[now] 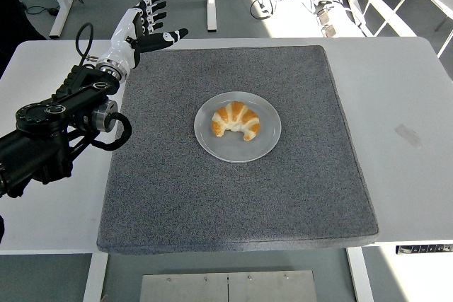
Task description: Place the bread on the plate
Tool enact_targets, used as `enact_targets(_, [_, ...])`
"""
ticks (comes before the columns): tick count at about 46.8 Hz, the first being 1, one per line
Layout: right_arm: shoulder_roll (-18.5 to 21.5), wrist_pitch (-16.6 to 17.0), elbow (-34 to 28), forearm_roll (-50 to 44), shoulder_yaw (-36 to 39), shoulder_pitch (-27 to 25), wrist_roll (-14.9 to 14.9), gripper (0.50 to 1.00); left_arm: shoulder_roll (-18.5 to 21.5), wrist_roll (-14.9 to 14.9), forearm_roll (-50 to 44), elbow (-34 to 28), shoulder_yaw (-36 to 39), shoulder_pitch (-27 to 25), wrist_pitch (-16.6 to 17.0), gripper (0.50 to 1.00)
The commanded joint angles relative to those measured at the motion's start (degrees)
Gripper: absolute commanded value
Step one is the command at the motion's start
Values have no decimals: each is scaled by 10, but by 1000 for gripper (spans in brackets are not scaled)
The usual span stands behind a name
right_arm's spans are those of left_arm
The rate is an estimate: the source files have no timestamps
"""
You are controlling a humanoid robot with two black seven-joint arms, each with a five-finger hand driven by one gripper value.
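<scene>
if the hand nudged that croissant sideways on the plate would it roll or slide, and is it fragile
The croissant lies flat as a curved crescent, so it would likely slide or pivot rather than roll. Its flaky-looking crust suggests it is light and would probably crush or shed crumbs under firm fingers. The plate looks smooth and shallow, so a hard push might carry it off.

We see a white table (410, 97) carrying a large grey mat (233, 196) that covers most of its middle. Near the mat's centre rests a round plate (269, 143), well apart from every mat edge.
</scene>
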Motion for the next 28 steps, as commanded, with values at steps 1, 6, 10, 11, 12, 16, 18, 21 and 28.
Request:
enact_targets(1, [0, 0, 0, 0, 0, 0, 0, 1000, -12, -5, -1, 10, -19, 13, 0, 889])
enact_targets(6, [0, 0, 0, 0, 0, 0, 0, 1000, -13, -26, -5, 12, -55, 31, 0, 889])
enact_targets(10, [0, 0, 0, 0, 0, 0, -1, 1000, -13, -40, -21, 19, -91, 46, -4, 889])
enact_targets(11, [0, 0, 0, 0, 0, 0, 0, 1000, -13, -45, -28, 24, -100, 49, -5, 889])
enact_targets(12, [0, 0, 0, 0, 0, 0, 0, 1000, -13, -48, -35, 29, -109, 52, -5, 889])
enact_targets(16, [0, 0, 0, 0, 0, 0, 0, 1000, -14, -66, -64, 48, -133, 66, -19, 886])
enact_targets(18, [0, 0, 0, 0, 0, 0, 0, 1000, -14, -71, -80, 56, -141, 74, -36, 881])
enact_targets(21, [0, 0, 0, 0, 0, 0, -1, 1000, -14, -78, -101, 70, -150, 86, -63, 872])
enact_targets(28, [0, 0, 0, 0, 0, 0, 0, 1000, -15, -91, -114, 103, -167, 89, -101, 872])
